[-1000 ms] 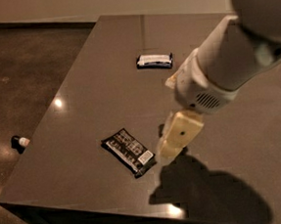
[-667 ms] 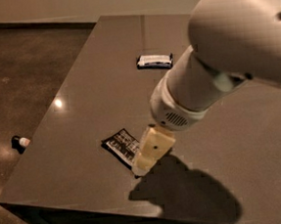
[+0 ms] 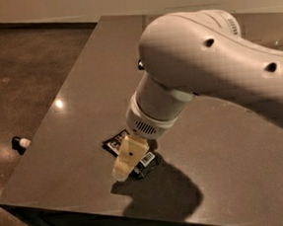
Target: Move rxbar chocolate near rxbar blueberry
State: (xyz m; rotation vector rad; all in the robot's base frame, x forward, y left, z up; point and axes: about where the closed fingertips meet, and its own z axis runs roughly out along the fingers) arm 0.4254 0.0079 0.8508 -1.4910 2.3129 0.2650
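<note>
The rxbar chocolate (image 3: pixel 116 142), a flat black wrapper with pale lettering and a small white label at its near-right end, lies on the dark table (image 3: pixel 76 106) near the front edge. My gripper (image 3: pixel 123 170) hangs at a tilt over the bar's middle, at or just above its surface, and covers part of it. The rxbar blueberry is almost wholly hidden behind my arm (image 3: pixel 201 65). Only a dark sliver (image 3: pixel 140 64) shows at the arm's left edge, farther back on the table.
The table's left edge runs diagonally from back to front, and its front edge lies just below the bar. A small black and white object (image 3: pixel 20 143) lies on the floor to the left. My arm casts a large shadow (image 3: pixel 163 192) on the table.
My arm has swung left and toward the camera and now covers the rxbar blueberry. The gripper has moved left from beside the chocolate bar's right end to over its middle.
</note>
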